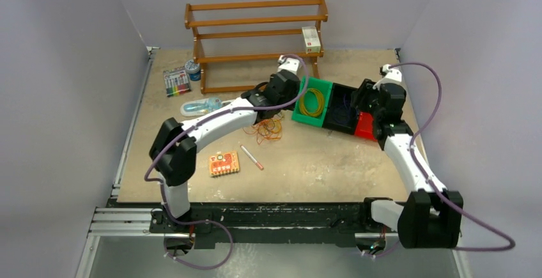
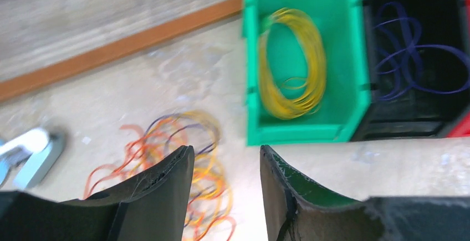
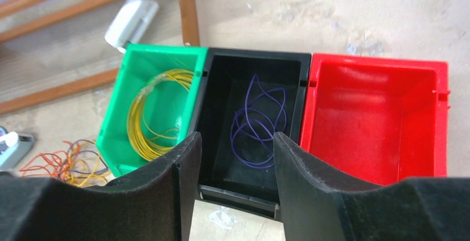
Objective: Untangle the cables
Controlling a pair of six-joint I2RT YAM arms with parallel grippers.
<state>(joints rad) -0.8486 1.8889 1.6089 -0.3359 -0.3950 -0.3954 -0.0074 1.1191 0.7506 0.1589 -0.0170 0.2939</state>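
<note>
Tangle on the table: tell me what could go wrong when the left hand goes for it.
The tangle mixes orange, yellow and dark strands; pulling one could drag the clump or tighten it.
It lies near the green bin; a lifted strand might catch its rim or disturb the yellow coil inside.
The left hand is open and empty above thin strands lying flat, so it may close on several or none.

We count three bins: one green bin (image 3: 166, 52), one black bin (image 3: 255, 54), one red bin (image 3: 377, 63). Two coils lie inside them: one yellow coil (image 3: 134, 120), one blue coil (image 3: 256, 120). One cable tangle (image 1: 268, 128) sits at their nine o'clock.
</note>
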